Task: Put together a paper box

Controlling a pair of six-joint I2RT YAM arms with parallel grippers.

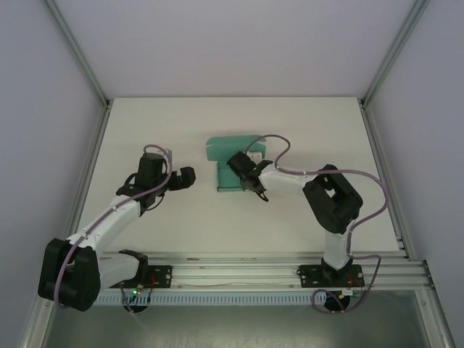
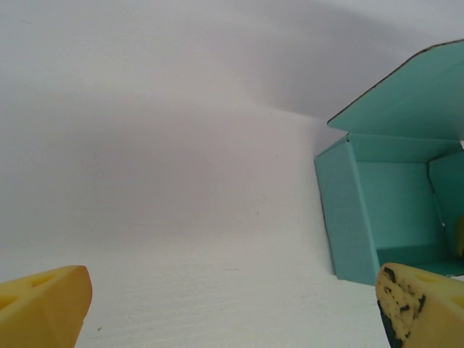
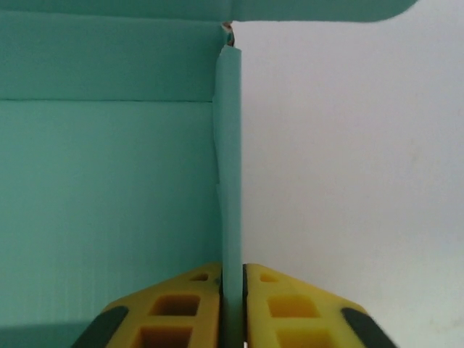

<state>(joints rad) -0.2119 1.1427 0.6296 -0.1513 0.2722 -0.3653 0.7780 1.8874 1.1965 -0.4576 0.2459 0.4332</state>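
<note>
Paper box (image 1: 221, 174) half-built, frame centre: walls up, lid unclosed. Your right hand (image 3: 232, 290) pinches side wall (image 3: 230, 159); left hand (image 2: 232, 308) spread, empty.

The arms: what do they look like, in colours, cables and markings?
The left arm and right arm have white links, black joints and a looping lilac cable each. Their fingers are yellow with hollow cells; a left finger bears black marks.
</note>
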